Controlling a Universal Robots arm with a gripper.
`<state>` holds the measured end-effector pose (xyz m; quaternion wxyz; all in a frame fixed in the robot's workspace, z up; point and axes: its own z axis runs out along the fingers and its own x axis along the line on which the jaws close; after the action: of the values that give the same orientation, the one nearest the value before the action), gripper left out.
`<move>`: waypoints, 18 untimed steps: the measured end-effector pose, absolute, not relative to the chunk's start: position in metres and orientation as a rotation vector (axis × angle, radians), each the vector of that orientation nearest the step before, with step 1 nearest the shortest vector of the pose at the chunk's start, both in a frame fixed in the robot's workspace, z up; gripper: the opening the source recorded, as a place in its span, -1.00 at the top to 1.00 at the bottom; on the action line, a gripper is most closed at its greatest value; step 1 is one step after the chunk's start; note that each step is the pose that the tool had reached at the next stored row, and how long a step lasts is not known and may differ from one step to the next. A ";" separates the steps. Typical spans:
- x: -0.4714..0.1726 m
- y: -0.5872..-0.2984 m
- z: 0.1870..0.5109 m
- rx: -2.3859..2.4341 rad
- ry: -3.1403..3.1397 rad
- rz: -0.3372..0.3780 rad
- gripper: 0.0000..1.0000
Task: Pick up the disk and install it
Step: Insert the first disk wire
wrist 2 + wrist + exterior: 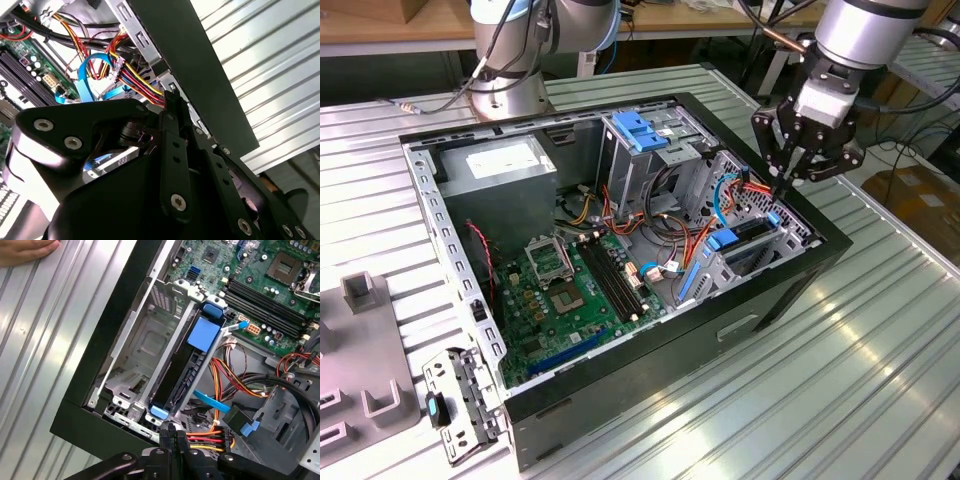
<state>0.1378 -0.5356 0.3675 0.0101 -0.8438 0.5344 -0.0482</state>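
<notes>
Disk (pixel 187 367) seated beside empty bay (pixel 137 352)

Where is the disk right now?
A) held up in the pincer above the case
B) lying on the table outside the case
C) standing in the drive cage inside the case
C: the disk stands in the cage, below the pincer.

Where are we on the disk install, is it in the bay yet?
Looks mostly done: in the first wrist view the disk with its blue rails sits upright in the drive cage at the case's corner. The gripper holds nothing, hovering just above the cage in the exterior view. I cannot tell whether the disk is fully seated or cabled.
</notes>
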 end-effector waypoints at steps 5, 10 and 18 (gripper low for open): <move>0.138 -0.536 0.367 -2.557 1.791 -0.152 0.67; 0.133 -0.535 0.367 -2.515 1.853 -0.152 0.67; 0.127 -0.535 0.366 -2.395 2.015 -0.152 0.67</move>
<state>0.1274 -0.5354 0.3660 0.0040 -0.7642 0.6432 -0.0486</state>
